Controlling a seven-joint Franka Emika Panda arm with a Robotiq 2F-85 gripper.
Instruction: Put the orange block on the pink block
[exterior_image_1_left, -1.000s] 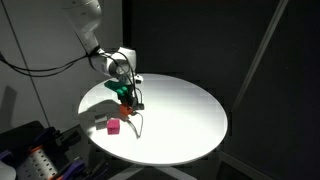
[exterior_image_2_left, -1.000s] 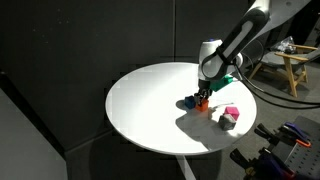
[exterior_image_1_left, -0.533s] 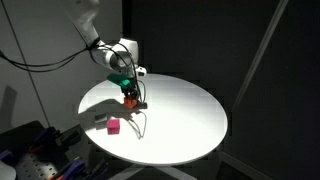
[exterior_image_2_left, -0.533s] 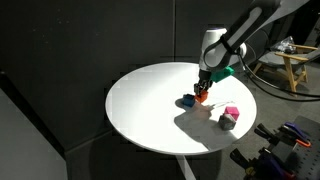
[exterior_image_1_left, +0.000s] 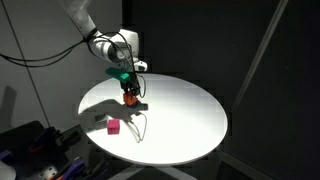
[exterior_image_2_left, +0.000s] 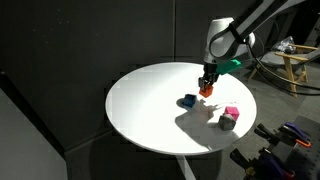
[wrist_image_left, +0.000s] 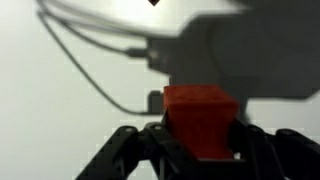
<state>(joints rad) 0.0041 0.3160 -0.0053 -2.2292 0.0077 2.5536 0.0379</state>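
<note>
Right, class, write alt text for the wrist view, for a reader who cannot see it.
A bright orange block sits clamped between the dark fingers of the gripper at the bottom centre of a blurred close-up. Behind it lies the white table, with thin cable shadows curving across the upper left.

No legible text (nothing anywhere)

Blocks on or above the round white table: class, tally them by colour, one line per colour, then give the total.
orange block: 1
pink block: 1
blue block: 1
grey block: 1
Total: 4
</note>
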